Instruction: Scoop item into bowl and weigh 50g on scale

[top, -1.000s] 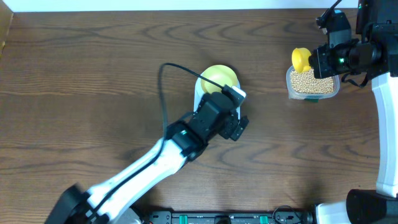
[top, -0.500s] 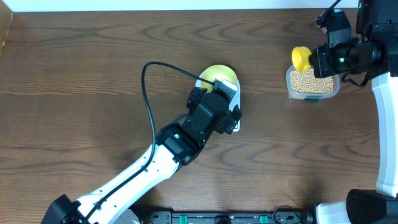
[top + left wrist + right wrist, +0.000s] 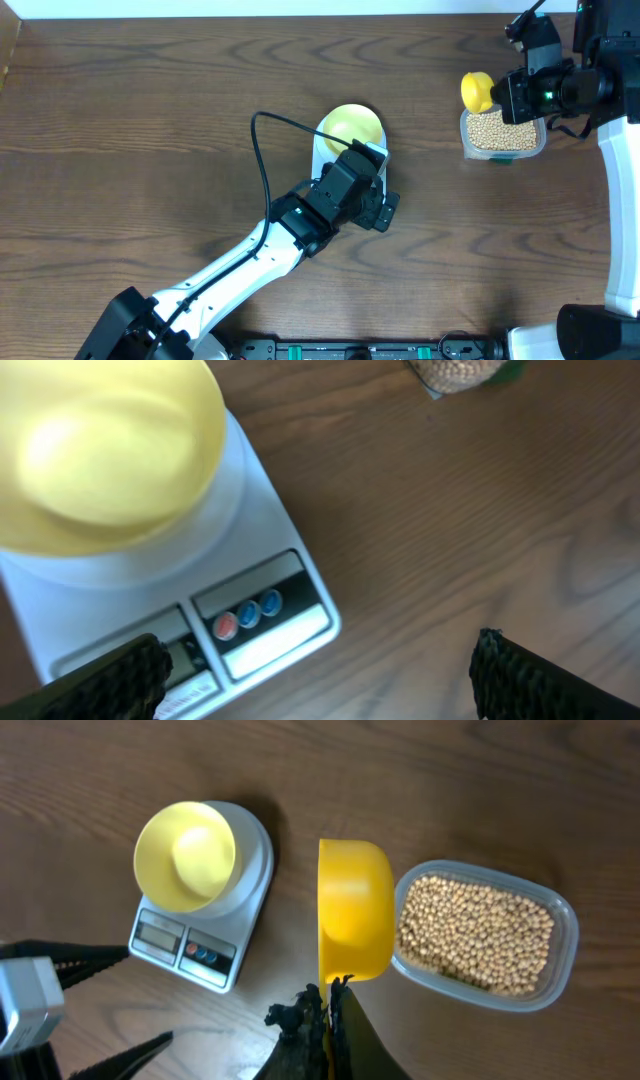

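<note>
Wood table below. Right claw pinches spoon, beans at its 3 o'clock. Left claw is spread wide.

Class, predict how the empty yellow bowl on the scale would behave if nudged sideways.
The bowl looks thin, shallow and empty, so it is probably light and easily shoved. It merely rests on the scale, whose top looks smooth, so it would likely slide rather than tip.
</note>
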Robot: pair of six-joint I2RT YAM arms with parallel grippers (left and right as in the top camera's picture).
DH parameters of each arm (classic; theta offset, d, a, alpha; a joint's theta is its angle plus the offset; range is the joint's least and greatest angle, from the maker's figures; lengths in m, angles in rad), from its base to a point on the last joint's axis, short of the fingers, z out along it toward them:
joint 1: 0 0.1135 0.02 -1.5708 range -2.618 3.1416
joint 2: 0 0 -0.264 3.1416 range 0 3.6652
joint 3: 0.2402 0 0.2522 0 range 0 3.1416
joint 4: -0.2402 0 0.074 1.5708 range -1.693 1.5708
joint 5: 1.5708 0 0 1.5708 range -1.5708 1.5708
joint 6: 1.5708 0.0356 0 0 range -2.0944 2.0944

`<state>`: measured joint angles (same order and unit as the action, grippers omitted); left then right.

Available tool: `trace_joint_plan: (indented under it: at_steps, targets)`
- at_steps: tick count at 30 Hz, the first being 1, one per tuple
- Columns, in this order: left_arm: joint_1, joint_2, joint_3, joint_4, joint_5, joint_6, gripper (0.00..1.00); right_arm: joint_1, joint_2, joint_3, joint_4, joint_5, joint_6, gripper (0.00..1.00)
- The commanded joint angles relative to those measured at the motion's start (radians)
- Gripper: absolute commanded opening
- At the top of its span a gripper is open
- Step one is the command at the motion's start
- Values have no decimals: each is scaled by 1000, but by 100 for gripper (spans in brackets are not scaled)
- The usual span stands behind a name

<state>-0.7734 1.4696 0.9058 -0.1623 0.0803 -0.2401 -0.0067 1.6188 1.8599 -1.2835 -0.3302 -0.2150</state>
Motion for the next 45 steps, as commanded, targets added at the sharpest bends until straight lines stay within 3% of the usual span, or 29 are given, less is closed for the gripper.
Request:
trace_joint_plan:
  at_steps: [1, 22, 34, 45]
  targets:
    - [2, 50, 14, -5, 8, -91, 98, 8, 3, 21, -4, -29, -22, 1]
    - [2, 242, 14, 46, -34, -82, 98, 8, 3, 21, -7, -43, -9, 1]
    - [0, 296, 14, 150, -47, -68, 98, 8, 3, 21, -7, -42, -10, 1]
    - [-36, 313, 14, 152, -36, -35, 98, 8, 3, 21, -6, -42, -10, 1]
